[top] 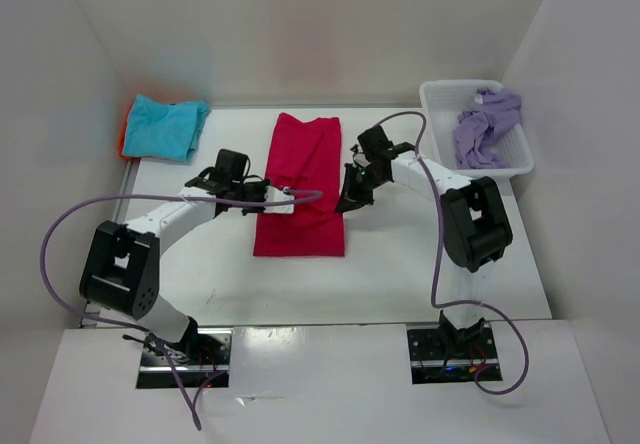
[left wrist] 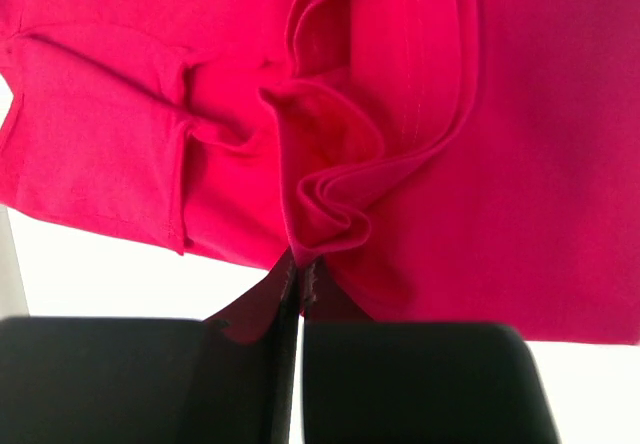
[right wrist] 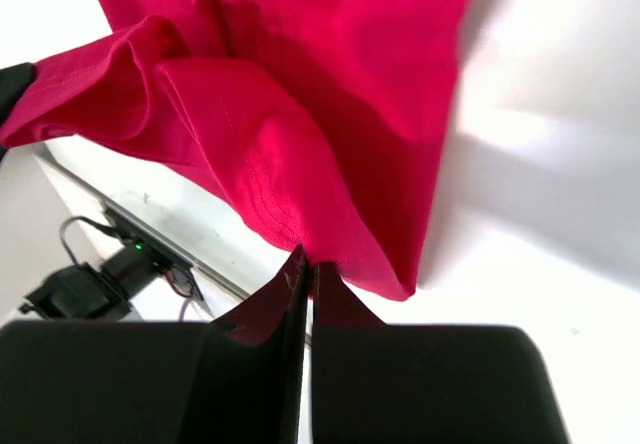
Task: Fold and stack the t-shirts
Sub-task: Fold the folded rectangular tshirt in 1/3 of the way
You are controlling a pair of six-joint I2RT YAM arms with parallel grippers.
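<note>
The magenta-red cloth t-shirt (top: 305, 164) is lying as a long, narrow strip down the middle of the white worktop (top: 400, 264); the left fingers (top: 283, 197) are pressing together on a bunched fold at its left edge, seen pinched at the tips in the left wrist view (left wrist: 298, 282); the right fingers (top: 350, 202) are clamping the hem on its right edge (right wrist: 303, 269), lifting it slightly. The turquoise blue cloth t-shirt (top: 165, 126) is resting on the bright orange cloth t-shirt (top: 127, 132) at the far left corner; the pale lavender cloth t-shirt (top: 487, 124) is lying crumpled in the white plastic mesh basket (top: 440, 92) at far right.
</note>
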